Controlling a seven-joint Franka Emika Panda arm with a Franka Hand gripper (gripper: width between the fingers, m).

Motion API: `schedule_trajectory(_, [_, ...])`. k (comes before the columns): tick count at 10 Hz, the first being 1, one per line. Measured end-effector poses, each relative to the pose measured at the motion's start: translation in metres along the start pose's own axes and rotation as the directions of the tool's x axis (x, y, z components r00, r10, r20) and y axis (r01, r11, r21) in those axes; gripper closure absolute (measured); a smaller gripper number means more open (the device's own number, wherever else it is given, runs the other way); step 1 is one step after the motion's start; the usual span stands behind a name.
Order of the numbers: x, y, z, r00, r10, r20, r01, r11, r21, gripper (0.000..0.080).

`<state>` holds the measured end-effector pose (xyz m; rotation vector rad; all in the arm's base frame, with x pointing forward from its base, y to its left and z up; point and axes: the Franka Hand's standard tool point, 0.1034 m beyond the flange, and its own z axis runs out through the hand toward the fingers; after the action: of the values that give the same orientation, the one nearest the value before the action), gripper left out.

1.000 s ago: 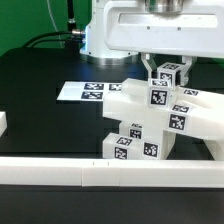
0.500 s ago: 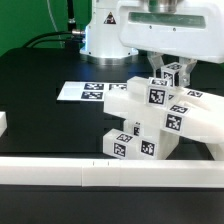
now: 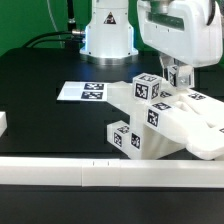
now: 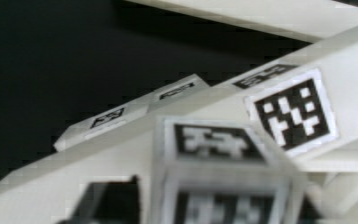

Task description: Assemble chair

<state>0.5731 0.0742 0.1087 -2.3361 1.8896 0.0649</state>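
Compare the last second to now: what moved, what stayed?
The arm stayed almost in place, and the gripper, shut on a tagged post of the chair, turned; the joined white pieces turned with it. Nothing was released. The marker board and the white border rail did not move.

Chair: smooth white plastic with printed black-and-white tags. Table: matt black. Marker board: flat white sheet.
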Motion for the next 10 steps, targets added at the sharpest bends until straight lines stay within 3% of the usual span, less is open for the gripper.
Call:
schedule_trajectory(1, [-0.0002, 0.0004, 0.0002, 1.000, -0.029, -0.001, 0.029, 1.000, -0.004, 0.0330])
schedule_trajectory(2, [-0.0023, -0.0013, -0.0012, 0.995, -0.099, 0.006, 0.099, 0.995, -0.013, 0.0213])
schedule_trajectory(3, [-0.0061, -0.0019, -0.0021, 0.994, -0.112, 0.019, 0.112, 0.993, -0.028, 0.0213])
schedule_trajectory(4, [-0.0052, -0.0019, -0.0017, 0.987, -0.158, 0.019, 0.158, 0.987, -0.025, 0.0163])
schedule_trajectory(8, [-0.0050, -0.0015, -0.0014, 0.911, -0.411, 0.025, 0.411, 0.911, -0.021, 0.0151])
schedule_trajectory(10, [-0.0065, -0.0013, -0.0036, 0.791, -0.611, 0.030, 0.612, 0.788, -0.063, 0.0151])
